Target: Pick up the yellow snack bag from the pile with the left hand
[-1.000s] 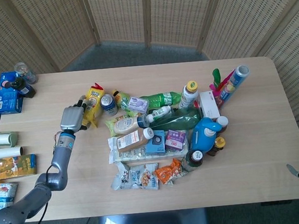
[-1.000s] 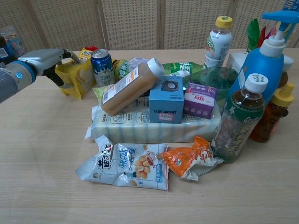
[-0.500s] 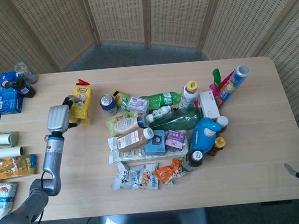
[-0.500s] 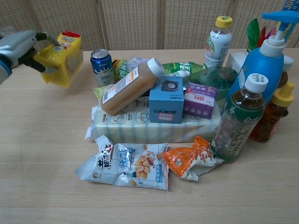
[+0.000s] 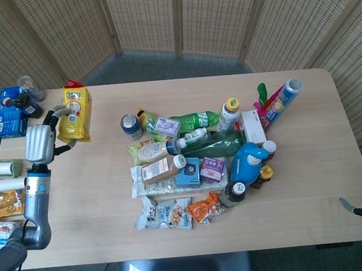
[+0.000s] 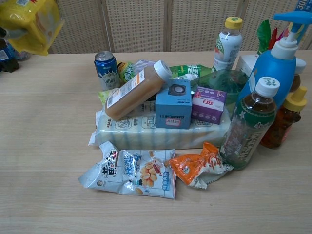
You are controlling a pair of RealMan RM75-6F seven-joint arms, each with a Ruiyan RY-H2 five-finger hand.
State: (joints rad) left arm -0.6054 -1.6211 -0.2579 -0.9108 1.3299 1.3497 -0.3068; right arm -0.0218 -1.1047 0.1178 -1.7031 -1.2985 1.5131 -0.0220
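Holding the yellow snack bag [image 5: 76, 114] up over the far left of the worktop [image 5: 98, 200], the left hand [image 5: 40, 144] has its fingers [image 5: 56, 113] closed around the bag's left edge. Half a second ago the bag hung just left of the blue can [image 5: 129, 125]; a second ago it was still against the pile [image 5: 202, 159]. Now it is well apart from everything there, and in the chest view it shows only at the top left corner [image 6: 29, 24], high above the wood. By my judgement the pick-up is essentially done, with only a steady hold left to keep.

To the left, the worktop's edge is crowded: a blue box [image 5: 9, 112], a white roll [image 5: 0, 169] and small packets [image 5: 17, 202] lie beside the arm, so room there is tight. Between the bag and the can lies bare wood, but the freest space is on the right of the worktop. At the far right, only a small part of the right hand [image 5: 359, 210] shows by the near corner; it is open.
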